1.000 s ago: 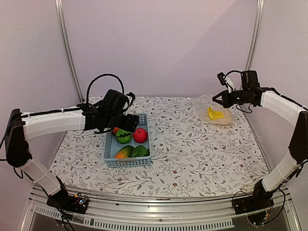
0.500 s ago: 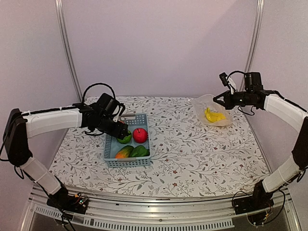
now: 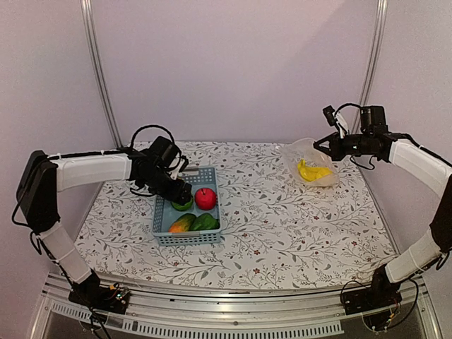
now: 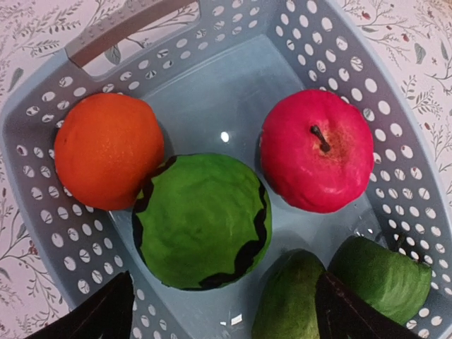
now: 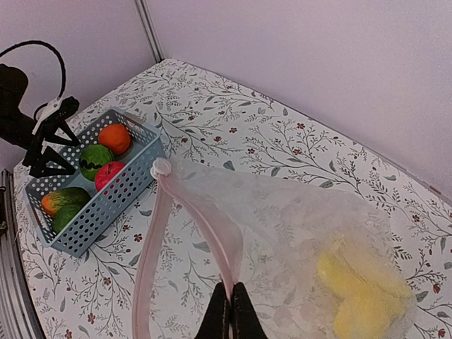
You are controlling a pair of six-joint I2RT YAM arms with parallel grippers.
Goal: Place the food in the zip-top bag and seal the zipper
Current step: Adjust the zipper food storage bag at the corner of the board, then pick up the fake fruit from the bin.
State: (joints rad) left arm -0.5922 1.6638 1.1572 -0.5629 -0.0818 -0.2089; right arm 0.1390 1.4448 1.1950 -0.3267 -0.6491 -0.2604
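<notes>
Note right gripper [image 5: 230, 300] clamped on zipper [image 5: 146, 247] at 2 o'clock, propping zip-top bag [image 5: 282, 212] agape; left gripper [image 4: 224, 311] spread above green melon [image 4: 201, 219] at 9 o'clock.

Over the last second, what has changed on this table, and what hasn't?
The left gripper came down from above the far end of the basket to hang, jaws open, over the round green piece; it has taken nothing. The right gripper stays shut on the zipper, holding the mouth of the zip-top bag, with the banana inside. The orange, apple and other pieces lie in the basket as before.
</notes>
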